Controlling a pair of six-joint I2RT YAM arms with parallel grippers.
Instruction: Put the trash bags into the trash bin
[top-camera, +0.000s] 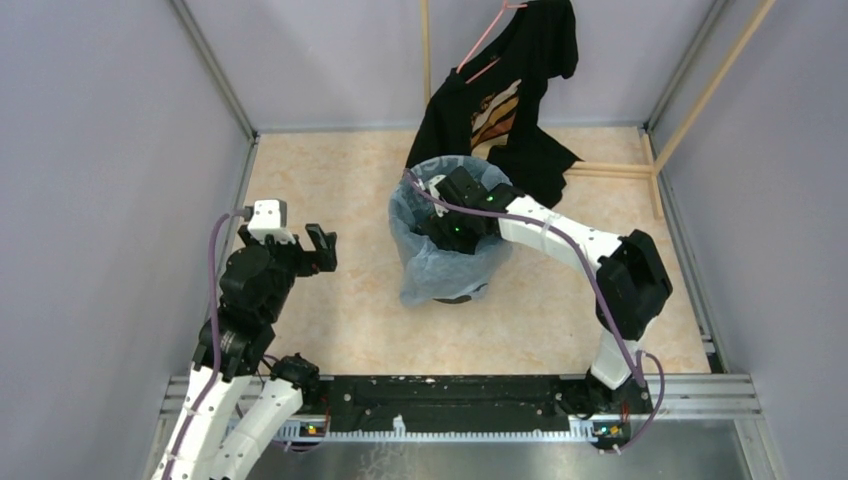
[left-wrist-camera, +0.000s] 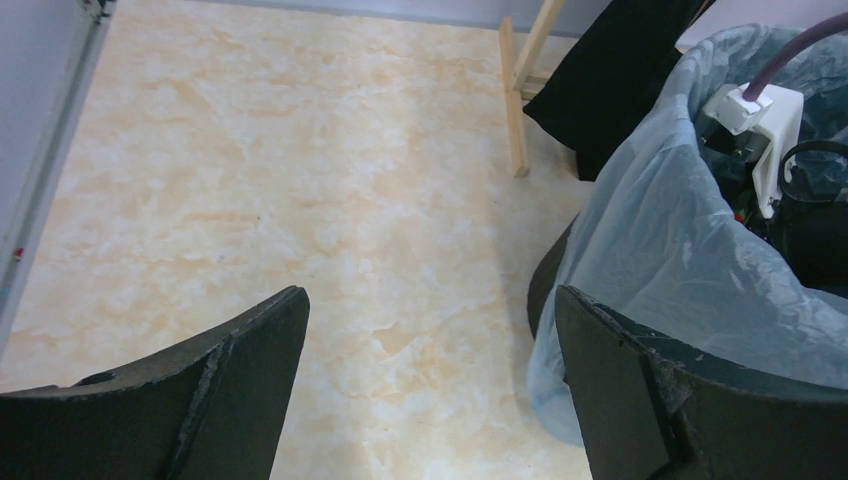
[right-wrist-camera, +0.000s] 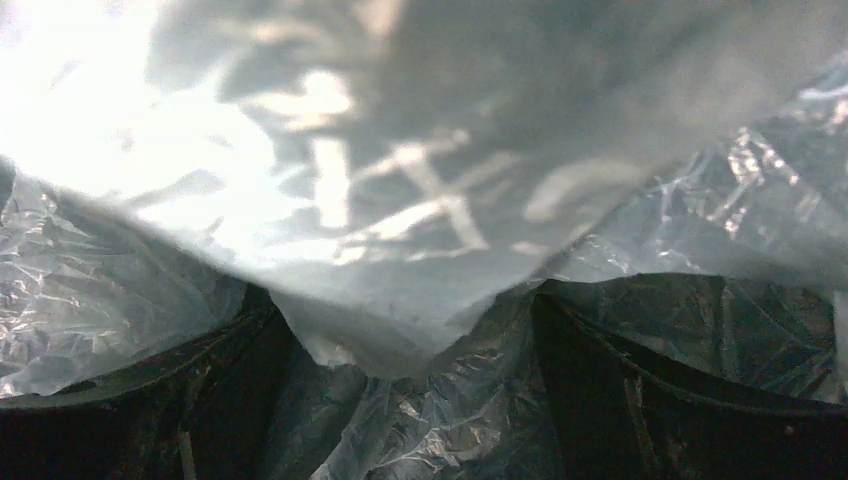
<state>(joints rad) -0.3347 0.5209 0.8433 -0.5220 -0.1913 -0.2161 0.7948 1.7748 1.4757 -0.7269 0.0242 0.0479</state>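
Observation:
The pale blue trash bag (top-camera: 440, 265) lines the black trash bin (top-camera: 462, 297), its edge folded out over the rim and hanging down the outside. My right gripper (top-camera: 455, 235) is down inside the bin. In the right wrist view its jaws stand apart (right-wrist-camera: 405, 330), with crinkled bag film (right-wrist-camera: 400, 200) sagging between and around them. My left gripper (top-camera: 322, 248) is open and empty, well above the floor to the left of the bin. The left wrist view (left-wrist-camera: 430, 330) shows the bag (left-wrist-camera: 660, 250) and a sliver of the bin wall (left-wrist-camera: 545, 280) at its right.
A black T-shirt with an orange print (top-camera: 510, 90) hangs on a pink hanger just behind the bin, also seen in the left wrist view (left-wrist-camera: 610, 80). Wooden rack legs (top-camera: 610, 170) lie at the back right. Grey walls enclose the marbled floor.

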